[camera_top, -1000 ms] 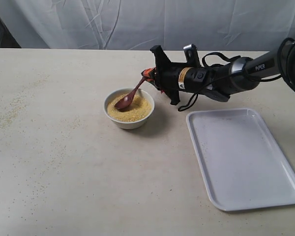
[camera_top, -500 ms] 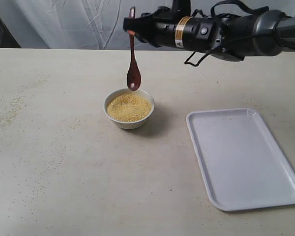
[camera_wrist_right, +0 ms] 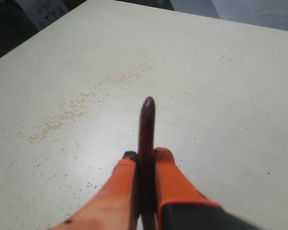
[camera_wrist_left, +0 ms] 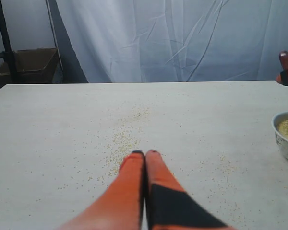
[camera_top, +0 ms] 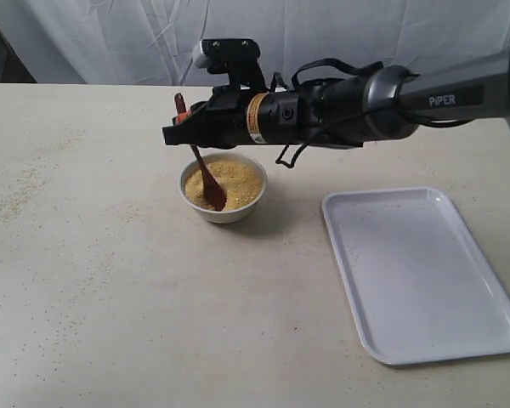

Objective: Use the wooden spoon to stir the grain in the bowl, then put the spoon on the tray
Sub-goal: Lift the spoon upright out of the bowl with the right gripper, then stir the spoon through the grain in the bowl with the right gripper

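The wooden spoon (camera_top: 202, 168) is clamped by the right gripper (camera_top: 180, 126), its tip sunk below in the grain (camera_top: 240, 178) of the bowl (camera_top: 225, 214). One spoon, one bowl and one tray (camera_top: 425, 280) are counted. The left gripper (camera_wrist_left: 145, 154) is closed, empty.

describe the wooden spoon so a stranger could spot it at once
On the beige table, find the small white bowl of yellow grain beside the big white tray. The wooden spoon stands tilted in it, tip in the grain, handle pinched by the right gripper. It is the only dark reddish-brown thing there.
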Robot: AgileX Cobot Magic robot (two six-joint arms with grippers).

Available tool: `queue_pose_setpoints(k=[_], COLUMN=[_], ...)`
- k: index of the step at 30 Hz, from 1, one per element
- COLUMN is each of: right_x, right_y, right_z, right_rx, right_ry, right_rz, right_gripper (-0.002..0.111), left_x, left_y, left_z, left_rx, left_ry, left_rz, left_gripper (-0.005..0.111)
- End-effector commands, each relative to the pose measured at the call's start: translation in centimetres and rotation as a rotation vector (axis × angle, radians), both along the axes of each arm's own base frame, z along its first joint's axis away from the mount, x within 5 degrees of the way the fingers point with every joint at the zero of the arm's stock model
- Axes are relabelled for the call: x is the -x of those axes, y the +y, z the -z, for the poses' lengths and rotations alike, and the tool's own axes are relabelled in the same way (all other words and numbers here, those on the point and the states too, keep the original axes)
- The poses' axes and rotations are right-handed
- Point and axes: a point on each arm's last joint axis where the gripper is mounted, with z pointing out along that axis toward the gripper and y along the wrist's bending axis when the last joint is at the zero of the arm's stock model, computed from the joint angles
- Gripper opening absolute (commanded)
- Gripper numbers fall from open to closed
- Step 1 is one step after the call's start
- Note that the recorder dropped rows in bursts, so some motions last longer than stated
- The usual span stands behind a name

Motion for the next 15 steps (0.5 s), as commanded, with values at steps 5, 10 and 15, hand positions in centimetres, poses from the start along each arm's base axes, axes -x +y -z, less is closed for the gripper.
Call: queue_pose_setpoints(k=[5,10,15], right_x=[-1.0,-1.3,-1.4], right_y=[-0.4,-0.7,-1.0], right_z=[0.2,-2.1,-2.5], right_rx=[-0.031,-0.057,0.018], right_ry=[-0.039,-0.134,-0.222], right_rz=[0.114,0.154,0.141], right_gripper=[-0.001,-0.001,-0.001], left_x=[0.0,0.0,0.0], left_y=[0.0,0.0,0.0], left_z=[0.1,0.1,0.1], left_rx=[0.005,0.005,0.005], left_ry=[-0.004,-0.004,-0.004], left_rz=[-0.001,-0.001,-0.001], left_gripper=[0.000,0.000,0.000])
